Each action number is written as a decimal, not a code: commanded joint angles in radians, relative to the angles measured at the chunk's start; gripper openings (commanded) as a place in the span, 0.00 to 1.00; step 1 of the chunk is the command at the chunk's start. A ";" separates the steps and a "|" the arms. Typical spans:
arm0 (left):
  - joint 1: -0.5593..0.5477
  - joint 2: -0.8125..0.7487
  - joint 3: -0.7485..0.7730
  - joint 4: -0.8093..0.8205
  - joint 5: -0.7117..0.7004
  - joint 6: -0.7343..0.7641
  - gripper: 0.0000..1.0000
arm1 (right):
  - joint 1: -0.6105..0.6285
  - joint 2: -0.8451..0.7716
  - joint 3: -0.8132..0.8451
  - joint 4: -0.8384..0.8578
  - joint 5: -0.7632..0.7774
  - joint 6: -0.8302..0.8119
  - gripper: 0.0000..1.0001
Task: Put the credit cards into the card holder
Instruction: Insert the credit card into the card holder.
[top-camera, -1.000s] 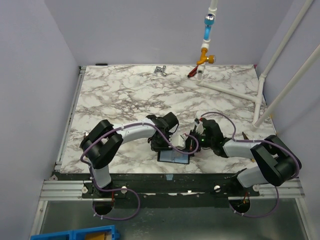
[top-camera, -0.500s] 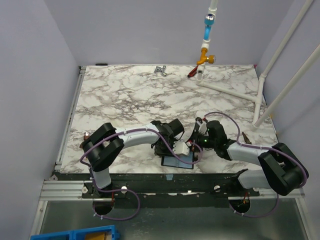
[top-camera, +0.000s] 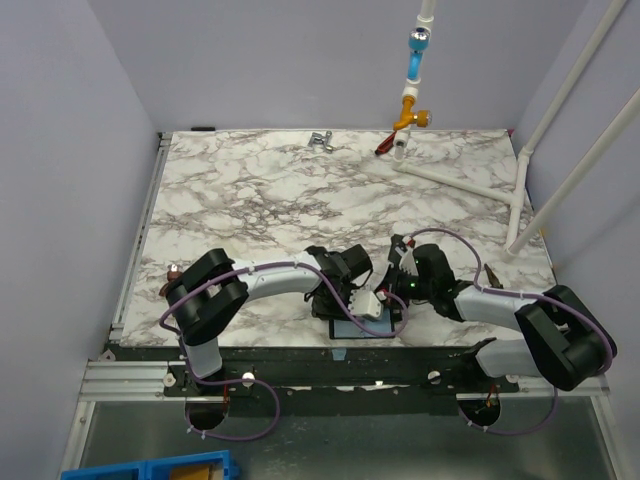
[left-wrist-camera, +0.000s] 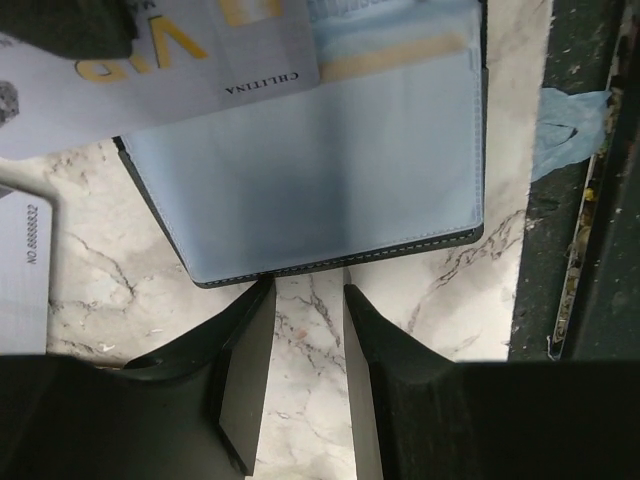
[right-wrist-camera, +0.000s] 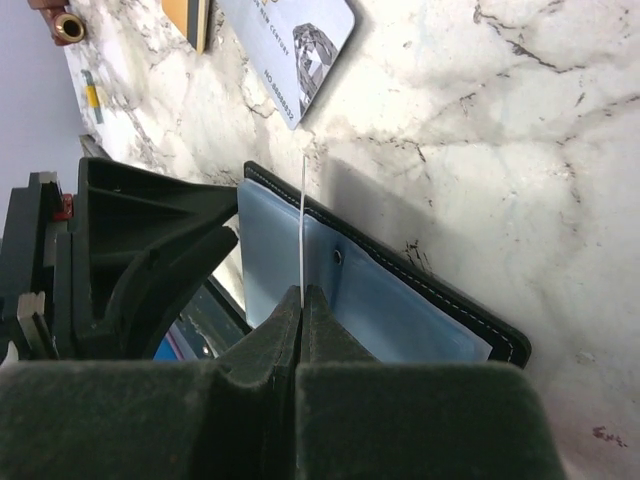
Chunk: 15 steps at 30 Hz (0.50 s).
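Note:
The card holder (left-wrist-camera: 330, 160) lies open near the table's front edge, bluish lining up, also in the right wrist view (right-wrist-camera: 400, 300) and from the top (top-camera: 365, 328). My right gripper (right-wrist-camera: 302, 292) is shut on a pale grey credit card (right-wrist-camera: 302, 220), seen edge-on over the lining; its printed face (left-wrist-camera: 180, 60) shows over the holder's far part. A second pale card (right-wrist-camera: 300, 50) lies flat on the marble beside the holder, with a gold-tan card (right-wrist-camera: 188, 18) beyond it. My left gripper (left-wrist-camera: 305, 290) is open with bare marble between its fingers, tips at the holder's near edge.
The table's front edge with a scrap of blue tape (left-wrist-camera: 565, 110) and the black rail (left-wrist-camera: 580, 260) run right beside the holder. A white pipe frame (top-camera: 470, 180), a brass fitting (top-camera: 410, 118) and a small metal clip (top-camera: 320, 140) stand at the back.
The left gripper has moved right and toward the front edge, and the card holder sits a little nearer that edge. The right gripper is still over the holder with the card.

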 joint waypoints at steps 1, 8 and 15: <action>-0.034 0.048 -0.008 -0.025 0.084 -0.011 0.34 | -0.007 -0.036 -0.016 -0.055 0.037 -0.023 0.01; -0.035 0.028 -0.036 -0.021 0.061 -0.015 0.34 | -0.007 -0.110 -0.029 -0.111 0.049 -0.024 0.01; -0.024 -0.044 -0.043 -0.022 0.050 -0.047 0.32 | -0.009 -0.130 -0.056 -0.120 0.042 -0.018 0.01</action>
